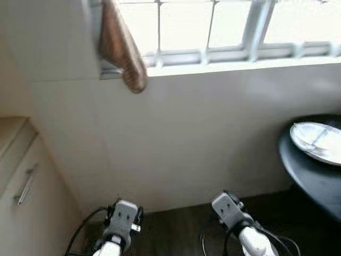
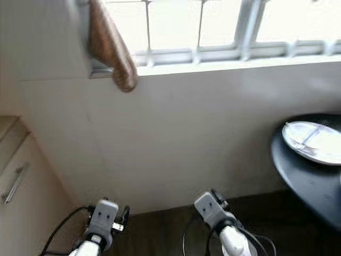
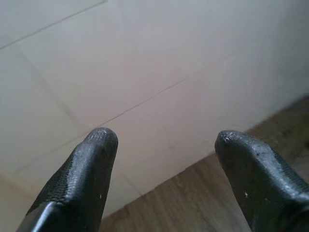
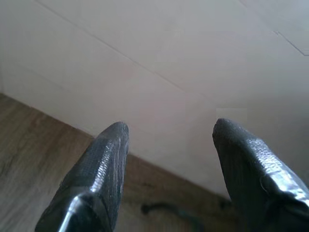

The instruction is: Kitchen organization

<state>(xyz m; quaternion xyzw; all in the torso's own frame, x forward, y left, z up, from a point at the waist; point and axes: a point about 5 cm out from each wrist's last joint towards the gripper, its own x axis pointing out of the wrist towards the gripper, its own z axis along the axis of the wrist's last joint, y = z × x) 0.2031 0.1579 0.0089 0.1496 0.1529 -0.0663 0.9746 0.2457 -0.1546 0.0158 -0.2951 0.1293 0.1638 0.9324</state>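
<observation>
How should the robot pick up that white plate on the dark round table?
Probably by the plate's near rim, coming from the robot's right side with the right gripper, open now. The plate lies flat on the dark table, so only its thin edge offers a pinch.

The wall [image 1: 202,133] is smooth pale tile with a slight sheen. The floor [image 3: 217,203] looks like matt wood. The dark table [image 1: 314,178] is glossy; the plate [image 1: 319,141] shines.
</observation>
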